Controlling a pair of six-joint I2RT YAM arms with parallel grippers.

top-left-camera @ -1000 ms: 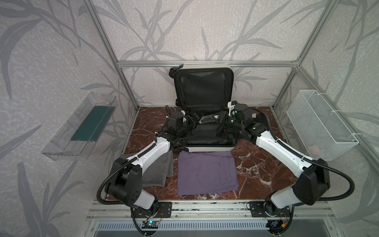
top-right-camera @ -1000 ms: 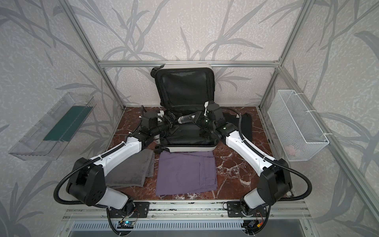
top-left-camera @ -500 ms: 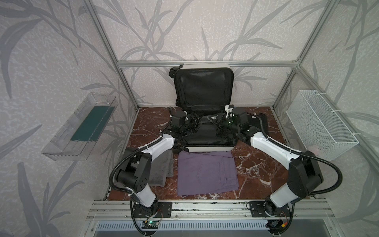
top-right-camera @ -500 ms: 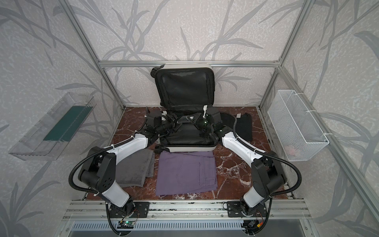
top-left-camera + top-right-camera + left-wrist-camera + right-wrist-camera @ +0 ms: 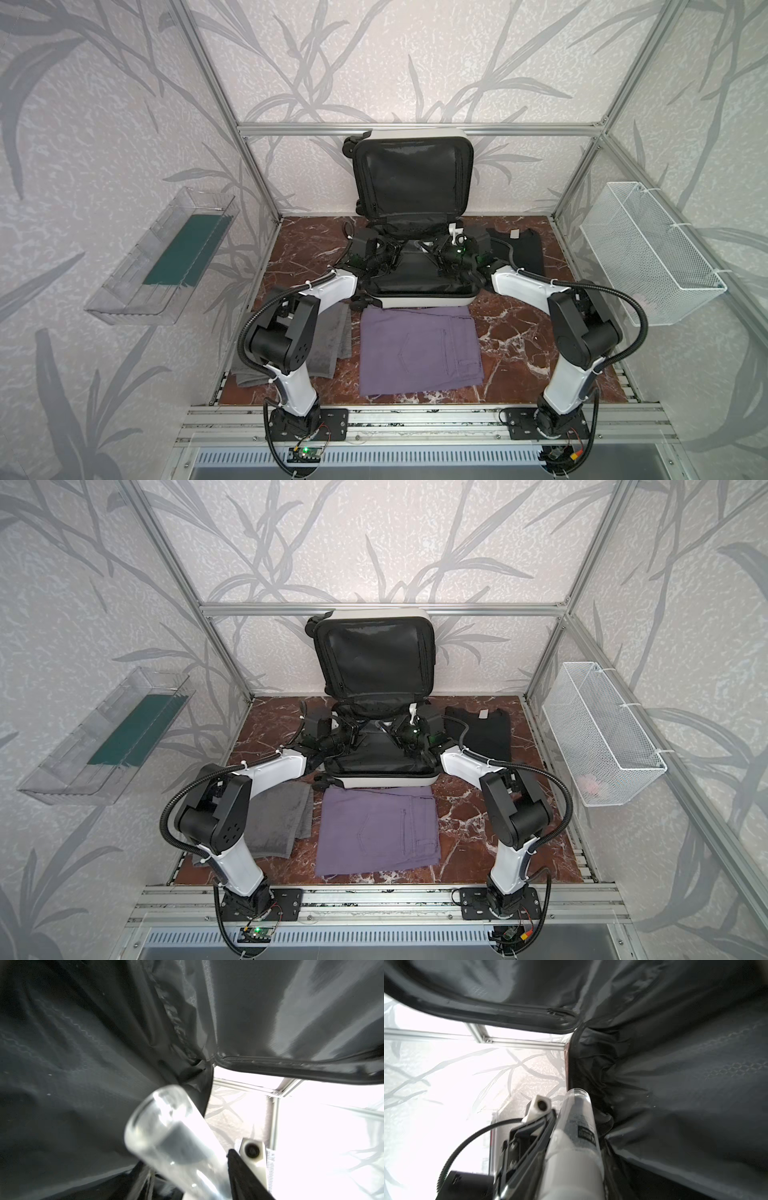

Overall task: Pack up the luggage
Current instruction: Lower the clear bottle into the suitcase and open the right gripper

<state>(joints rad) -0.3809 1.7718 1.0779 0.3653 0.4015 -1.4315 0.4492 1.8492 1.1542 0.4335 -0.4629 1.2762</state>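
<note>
The luggage (image 5: 415, 297) lies open at the back of the table, white shell down, its black-lined lid (image 5: 411, 183) standing against the rear wall. Both grippers reach into its lower half near the hinge. My left gripper (image 5: 392, 253) has a clear bottle (image 5: 166, 1136) between its jaws. One finger (image 5: 252, 1151) lies beside the bottle and the other on its opposite side. My right gripper (image 5: 438, 249) is shut on a white bottle with a clear end (image 5: 577, 1147), which points at the black lining (image 5: 685, 1084).
Folded purple trousers (image 5: 419, 353) lie in front of the luggage, a grey towel (image 5: 278, 816) to their left, a black shirt (image 5: 519, 249) at the back right. A white wire basket (image 5: 648, 253) hangs on the right wall, a clear tray (image 5: 166, 257) on the left.
Both arms have drawn their elbows inward and away from the front rail, while the two grippers stayed inside the luggage and came closer together near the hinge.
</note>
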